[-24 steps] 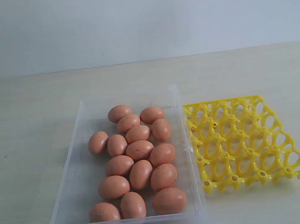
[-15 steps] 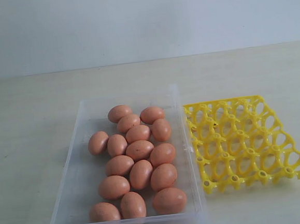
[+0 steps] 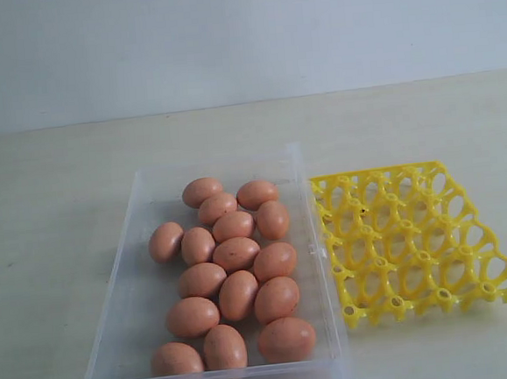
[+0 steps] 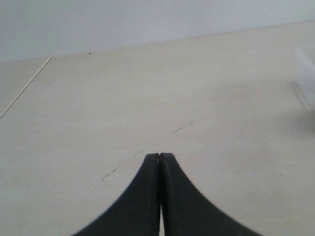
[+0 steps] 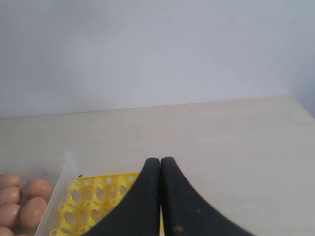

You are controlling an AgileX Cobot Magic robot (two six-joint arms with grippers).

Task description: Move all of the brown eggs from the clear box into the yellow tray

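The left tool (image 4: 159, 156), a pair of black curved fingers, is pressed fully together with only a hairline seam between the tips and nothing held. It hangs above a bare stretch of the pale, matte table (image 4: 98, 108); a corner of the shallow rectangular clear box (image 4: 306, 73) of transparent plastic shows at the edge of its wrist view.

The right tool (image 5: 160, 160), of the same black make, is likewise closed tip to tip and empty. It sits above the table with a corner of the bright yellow tray (image 5: 83, 201), an open plastic lattice of round cups, just beyond its fingers, and a few smooth oval brown eggs (image 5: 35, 188) past that.

In the exterior view the clear box (image 3: 136, 278) lies on the table (image 3: 45, 215) with the yellow tray (image 3: 406, 230) just beside its right wall. Sixteen brown eggs (image 3: 236, 254) lie inside the box, bunched toward its middle and right, many of them touching. Every cup of the tray is empty.
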